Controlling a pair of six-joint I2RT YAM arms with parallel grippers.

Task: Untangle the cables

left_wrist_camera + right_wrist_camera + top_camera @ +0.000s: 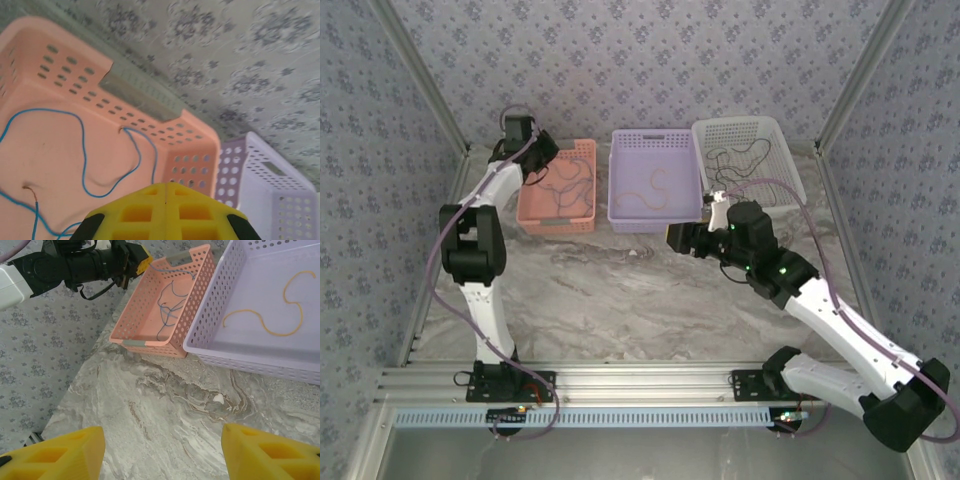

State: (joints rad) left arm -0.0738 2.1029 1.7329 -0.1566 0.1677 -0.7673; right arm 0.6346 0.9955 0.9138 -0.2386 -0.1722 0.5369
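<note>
A thin blue cable (567,186) (83,160) (166,315) lies in loose loops inside the pink basket (530,212) (195,145) (150,342). A yellowish-tan cable (638,192) (277,333) curls in the purple basket (655,222) (210,295). A black cable (745,160) rests in the white basket (790,175). My left gripper (542,152) (166,186) (142,262) hovers over the pink basket's far left corner, shut with a blue cable between its yellow fingers. My right gripper (672,238) (162,450) hangs open above the bare table, just in front of the purple basket.
The three baskets stand side by side along the back of the marble table (620,300). Patterned walls close in the back and both sides. A small white speck (218,398) lies on the table before the purple basket.
</note>
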